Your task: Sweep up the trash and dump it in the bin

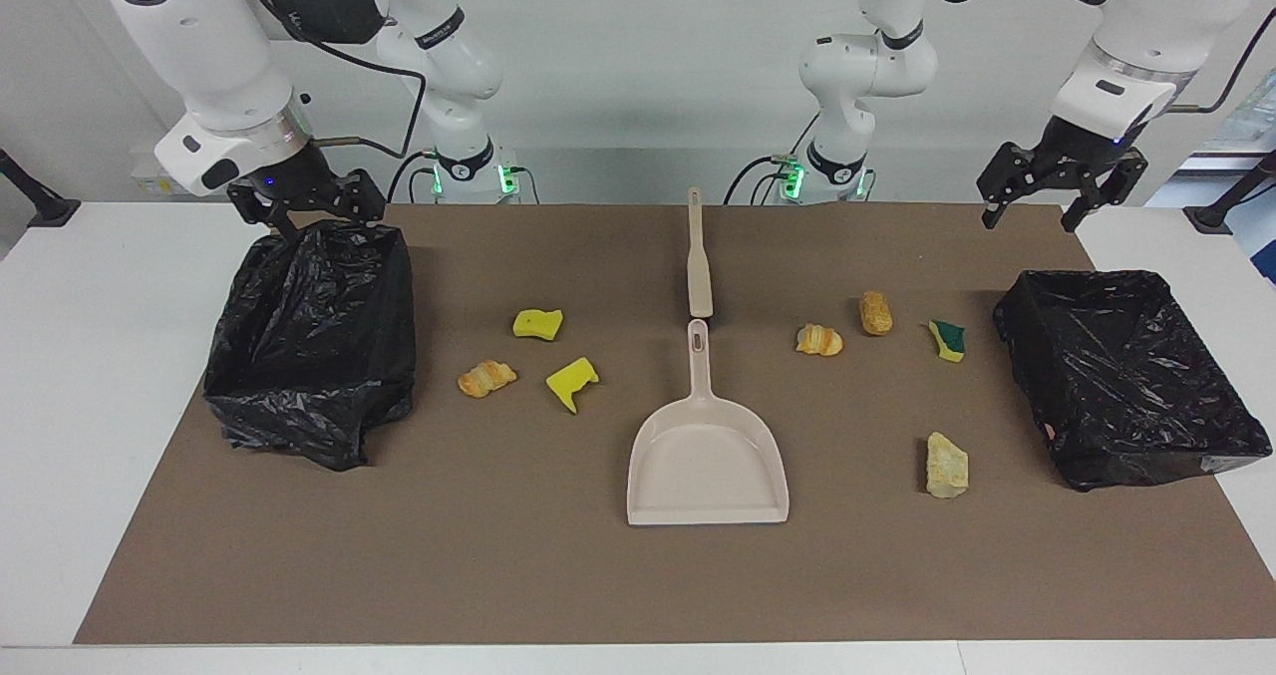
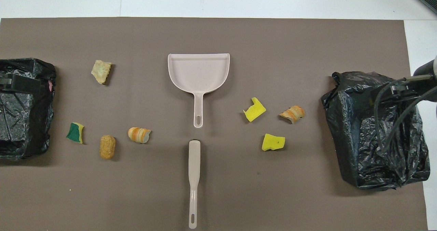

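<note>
Seven trash scraps lie on the brown mat. Two yellow sponge pieces and a croissant-like chunk lie toward the right arm's end. Another croissant-like chunk, a bread chunk, a green-backed sponge and a tan chunk lie toward the left arm's end. My left gripper is open and empty, raised over the mat's edge by the left-end bin. My right gripper hovers over the right-end bin.
A beige dustpan lies mid-mat with its handle toward the robots. A beige brush lies in line with it, nearer to the robots. Both bins are lined with black bags. In the overhead view the dustpan lies above the brush.
</note>
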`<action>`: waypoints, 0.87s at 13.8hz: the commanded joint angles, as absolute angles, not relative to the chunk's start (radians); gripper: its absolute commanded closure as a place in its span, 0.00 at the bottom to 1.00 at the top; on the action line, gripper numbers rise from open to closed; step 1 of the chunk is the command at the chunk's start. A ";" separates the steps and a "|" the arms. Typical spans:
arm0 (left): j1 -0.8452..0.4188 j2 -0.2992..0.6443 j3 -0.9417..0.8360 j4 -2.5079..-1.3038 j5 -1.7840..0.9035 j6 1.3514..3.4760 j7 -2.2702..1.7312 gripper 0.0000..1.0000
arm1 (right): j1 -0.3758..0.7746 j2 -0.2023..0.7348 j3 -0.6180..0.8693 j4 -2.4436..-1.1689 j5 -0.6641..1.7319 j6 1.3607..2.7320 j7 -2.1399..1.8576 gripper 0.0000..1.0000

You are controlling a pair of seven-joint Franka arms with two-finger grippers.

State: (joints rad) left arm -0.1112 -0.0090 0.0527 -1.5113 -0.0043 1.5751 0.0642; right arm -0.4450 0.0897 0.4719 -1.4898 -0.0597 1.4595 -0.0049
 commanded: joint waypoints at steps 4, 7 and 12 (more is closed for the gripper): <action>-0.104 -0.009 0.049 -1.494 0.002 1.559 0.071 0.00 | -0.463 0.055 0.472 -1.513 -0.043 1.465 0.020 0.00; -0.104 -0.009 0.049 -1.494 0.002 1.559 0.071 0.00 | -0.479 0.057 0.471 -1.511 -0.046 1.465 0.012 0.00; -0.112 -0.009 0.048 -1.494 0.002 1.559 0.069 0.00 | -0.497 0.040 0.474 -1.542 -0.043 1.480 0.009 0.00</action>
